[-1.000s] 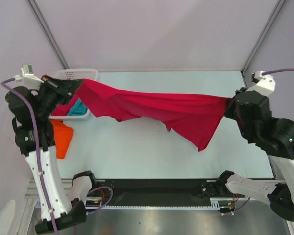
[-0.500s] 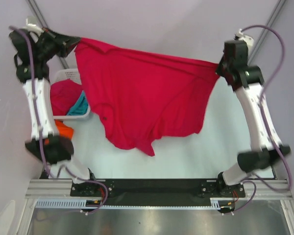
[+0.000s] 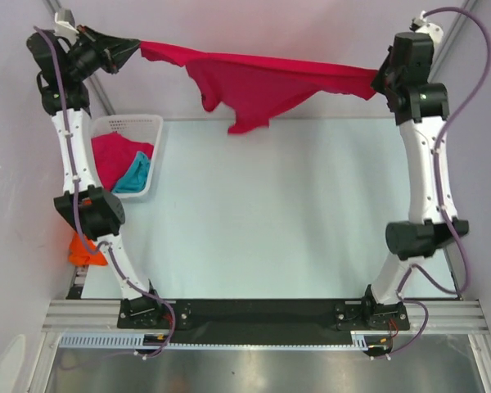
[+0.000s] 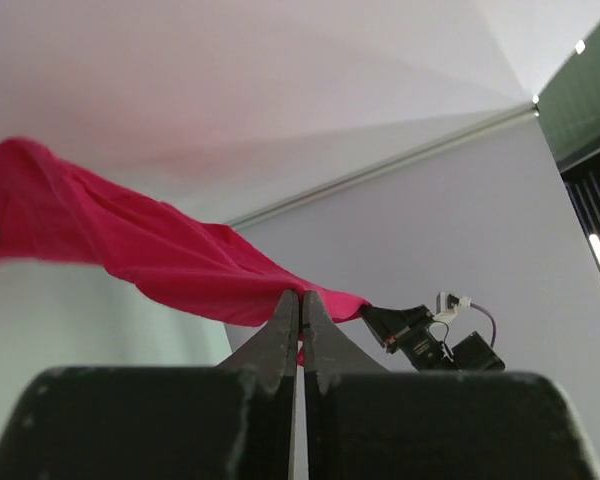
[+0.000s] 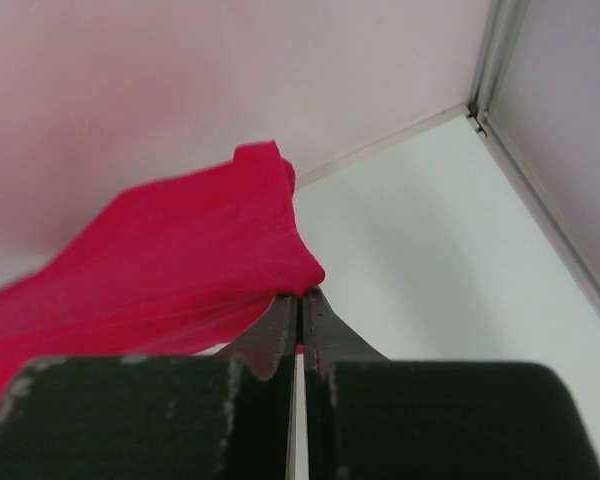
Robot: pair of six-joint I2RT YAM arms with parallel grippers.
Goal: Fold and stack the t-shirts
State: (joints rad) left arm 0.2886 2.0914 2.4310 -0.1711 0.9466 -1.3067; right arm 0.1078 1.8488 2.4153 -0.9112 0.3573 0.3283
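Top view: crimson t-shirt [image 3: 270, 78] strung mid-air across top of frame. Left pincer [image 3: 135, 47] clamps one end upper left, right pincer [image 3: 379, 82] the other end upper right. Basket [image 3: 151, 123] on desk [image 3: 270, 213] at left holds second crimson t-shirt [image 3: 113, 151] and teal t-shirt [image 3: 135, 176]. Orange t-shirt [image 3: 86, 250] at left edge.
Left wrist: fingers [image 4: 278, 335] pinched on cloth, frame centre.
Right wrist: same grip, cloth trailing left.

Robot lab enclosure, plain white walls [image 3: 270, 33], aluminium base rail [image 3: 86, 311]
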